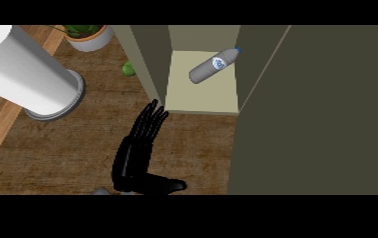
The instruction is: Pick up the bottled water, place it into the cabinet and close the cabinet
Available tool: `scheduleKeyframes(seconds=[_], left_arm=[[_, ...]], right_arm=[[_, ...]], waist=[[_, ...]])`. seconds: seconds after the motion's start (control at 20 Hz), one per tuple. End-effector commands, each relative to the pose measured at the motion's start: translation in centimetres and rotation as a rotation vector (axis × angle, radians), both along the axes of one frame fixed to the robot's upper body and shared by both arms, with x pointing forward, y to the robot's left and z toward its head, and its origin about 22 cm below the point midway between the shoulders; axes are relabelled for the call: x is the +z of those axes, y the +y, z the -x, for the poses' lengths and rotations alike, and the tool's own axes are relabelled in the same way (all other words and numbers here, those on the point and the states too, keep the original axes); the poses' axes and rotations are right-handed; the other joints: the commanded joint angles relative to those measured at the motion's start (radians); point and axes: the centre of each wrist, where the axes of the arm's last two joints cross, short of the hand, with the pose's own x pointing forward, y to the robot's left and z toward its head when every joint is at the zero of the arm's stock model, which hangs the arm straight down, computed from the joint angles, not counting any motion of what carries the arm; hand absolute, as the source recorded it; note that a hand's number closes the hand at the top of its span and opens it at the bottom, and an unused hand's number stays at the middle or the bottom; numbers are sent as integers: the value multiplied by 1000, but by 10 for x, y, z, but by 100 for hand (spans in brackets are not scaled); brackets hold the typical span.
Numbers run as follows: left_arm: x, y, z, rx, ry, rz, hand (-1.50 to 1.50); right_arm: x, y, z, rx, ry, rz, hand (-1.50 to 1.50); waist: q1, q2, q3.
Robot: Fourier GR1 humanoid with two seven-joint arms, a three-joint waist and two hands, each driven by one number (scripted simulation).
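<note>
A black hand (139,152) lies low over a brown wood-grain desk (81,142), its fingers (151,117) straight, pressed together and holding nothing, tips aimed at the near left corner of an open cabinet (159,57). Which hand it is cannot be told; no other shows. The bottle (214,65), clear plastic with a blue cap and label, lies tilted on the cabinet's pale floor, beyond and to the right of the fingertips, already inside. The tall dark olive door (310,112) stands well right of the fingers. The likely risk: swinging the door shut could catch the fingers or the arm near the opening, or a nudge could roll the round bottle outward. Left of the fingers stands a smooth white cylinder (33,74); beyond it a potted plant (87,34).
</note>
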Motion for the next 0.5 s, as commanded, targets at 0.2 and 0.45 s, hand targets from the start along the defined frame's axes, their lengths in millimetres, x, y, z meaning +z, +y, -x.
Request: scheduleKeyframes(seconds=[0.2, 0.45], left_arm=[[2, 56, 47, -33, -37, -8, -150], [3, 100, 74, -3, -65, -36, -150]], right_arm=[[37, -2, -17, 366, -136, 297, 150], [60, 4, -20, 430, -193, 319, 150]], waist=[[21, -4, -4], [16, -2, -7]])
